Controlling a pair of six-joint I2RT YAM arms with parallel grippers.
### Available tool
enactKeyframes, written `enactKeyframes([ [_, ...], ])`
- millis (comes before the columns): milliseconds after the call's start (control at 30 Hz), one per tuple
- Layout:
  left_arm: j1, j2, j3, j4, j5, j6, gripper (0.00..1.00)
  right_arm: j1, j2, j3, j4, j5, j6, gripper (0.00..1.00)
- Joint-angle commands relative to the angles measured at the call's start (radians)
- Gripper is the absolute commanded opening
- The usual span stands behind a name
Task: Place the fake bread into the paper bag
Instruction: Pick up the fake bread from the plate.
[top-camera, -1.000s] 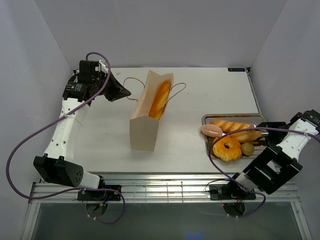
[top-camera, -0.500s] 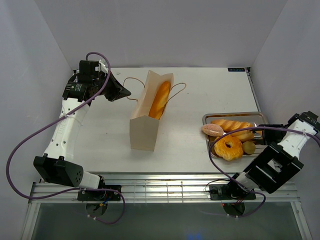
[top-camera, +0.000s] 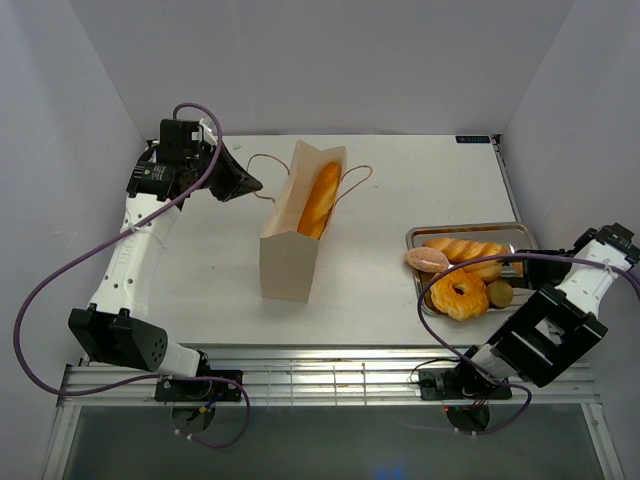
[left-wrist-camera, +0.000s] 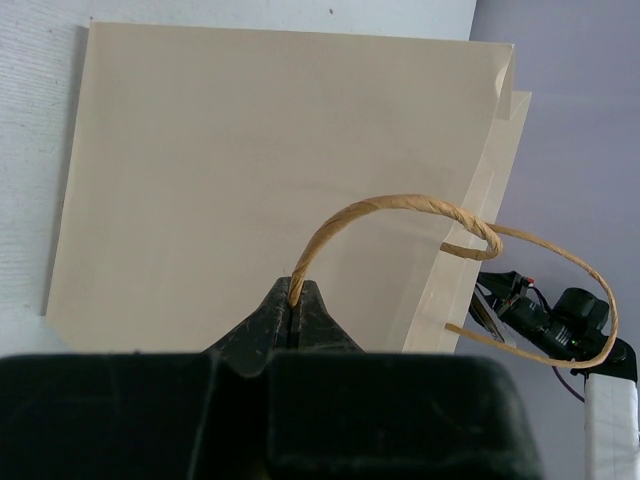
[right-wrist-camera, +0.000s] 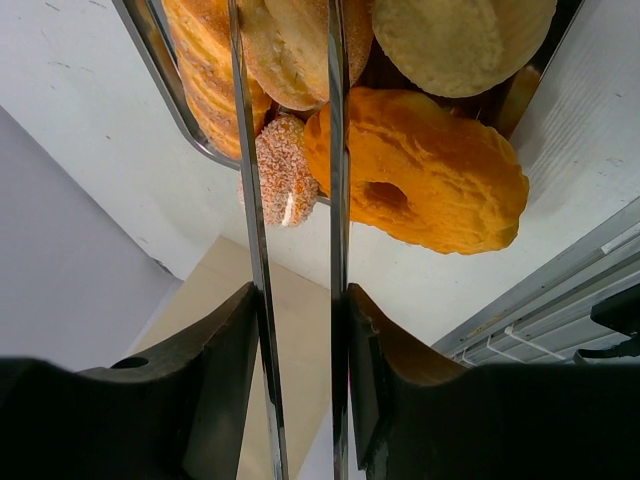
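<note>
Pinching the twisted cord handle (left-wrist-camera: 400, 208) between closed tips, the left gripper (left-wrist-camera: 291, 302) stretches beside the smooth tan paper bag (left-wrist-camera: 230, 160) with the glossy baguette (top-camera: 320, 200) inside, while the right gripper (right-wrist-camera: 298, 330), wrist low, squeezes shiny tongs (right-wrist-camera: 338, 150) reaching ahead alongside the bumpy ring-shaped bun (right-wrist-camera: 440, 175).

Baguette (top-camera: 320, 198) in paper bag (top-camera: 288, 265) mouth

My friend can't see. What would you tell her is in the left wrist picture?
The left gripper pinches a twisted cord handle of the tan paper bag, which fills most of the view. The bag's other handle loops out on the right.
</note>
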Motion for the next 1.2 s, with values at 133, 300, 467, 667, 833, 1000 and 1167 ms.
enactKeyframes([
  [133,0.003,-0.011,0.035,0.012,0.028,0.012,0.0,-0.002,-0.024,0.073,-0.067,0.009,0.045,0.08],
  [300,0.003,-0.019,0.028,0.012,0.032,0.007,0.0,0.0,-0.035,0.128,-0.104,0.015,0.048,0.08],
  [467,0.004,-0.025,0.018,0.015,0.038,0.006,0.0,0.001,-0.041,0.182,-0.12,0.023,0.044,0.08],
  [667,0.004,-0.029,0.003,0.019,0.046,0.001,0.0,0.001,-0.031,0.246,-0.133,0.037,0.013,0.08],
  [833,0.004,-0.037,-0.012,0.026,0.052,-0.011,0.0,0.003,-0.017,0.286,-0.121,-0.009,0.002,0.08],
  [1000,0.004,-0.039,-0.022,0.03,0.055,-0.016,0.0,0.05,0.029,0.355,-0.113,-0.087,-0.025,0.08],
  [1167,0.004,-0.031,-0.008,0.036,0.068,-0.025,0.0,0.179,0.087,0.51,-0.055,-0.19,0.03,0.08],
])
